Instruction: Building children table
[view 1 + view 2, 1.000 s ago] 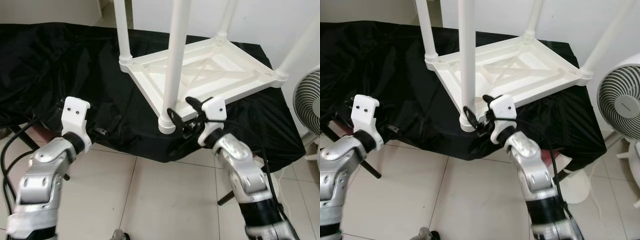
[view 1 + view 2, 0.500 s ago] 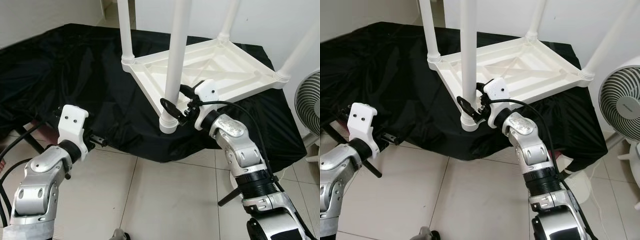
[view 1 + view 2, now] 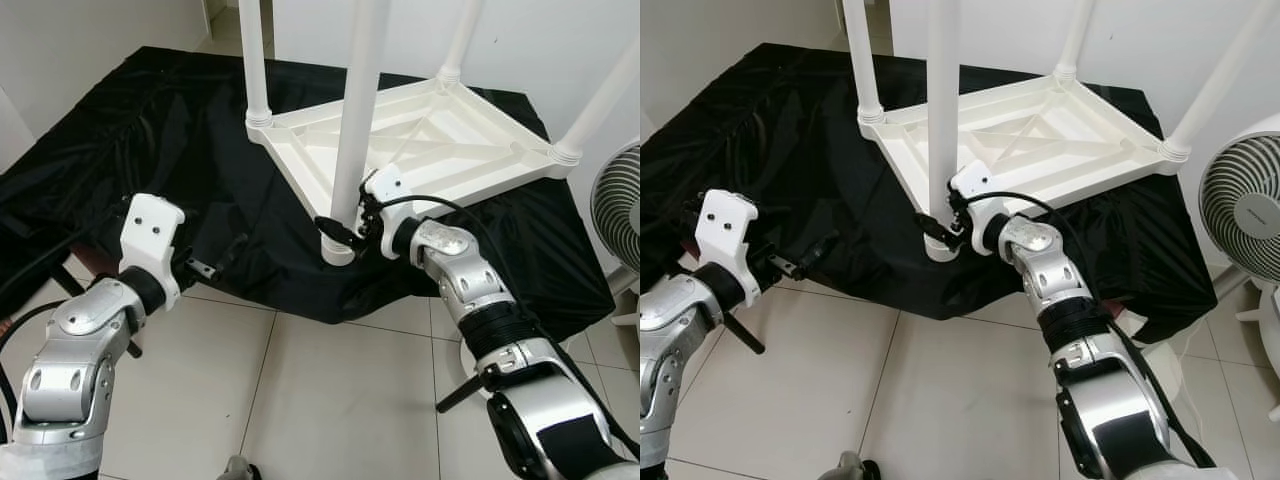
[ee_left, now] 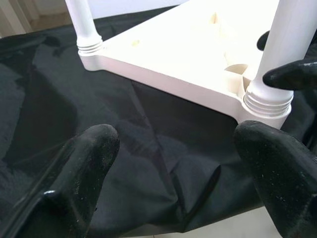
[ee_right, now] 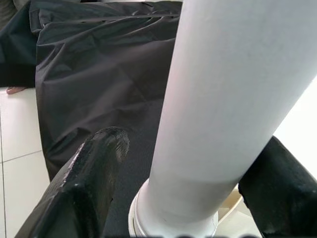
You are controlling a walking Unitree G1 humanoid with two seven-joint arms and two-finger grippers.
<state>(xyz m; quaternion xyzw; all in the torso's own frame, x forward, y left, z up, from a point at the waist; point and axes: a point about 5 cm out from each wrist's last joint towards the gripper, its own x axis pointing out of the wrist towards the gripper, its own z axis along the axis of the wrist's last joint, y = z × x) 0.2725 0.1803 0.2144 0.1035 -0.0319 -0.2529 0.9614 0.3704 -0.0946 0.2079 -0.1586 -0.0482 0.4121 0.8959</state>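
A white plastic children's table (image 3: 440, 130) lies upside down on a black cloth (image 3: 130, 130), its legs pointing up. My right gripper (image 3: 345, 228) is open at the base of the near leg (image 3: 355, 120), just above its socket at the table's front corner. In the right wrist view that leg (image 5: 233, 99) stands between the two black fingers, with a gap of cloth showing beside one finger (image 5: 99, 173). My left gripper (image 3: 205, 268) is open and holds nothing. It hovers low at the cloth's front edge, left of the table and pointing toward it (image 4: 188, 44).
Three more white legs rise at the back left (image 3: 253, 60), the back (image 3: 460, 40) and the right (image 3: 600, 100). A white standing fan (image 3: 615, 205) is close on the right. Tiled floor (image 3: 330, 400) lies in front of the cloth, and a dark rod (image 3: 740, 335) leans under its left edge.
My right gripper has reached forward and left, and its fingers now straddle the near leg's base. My left gripper has edged toward the cloth. The camera has shifted a little.
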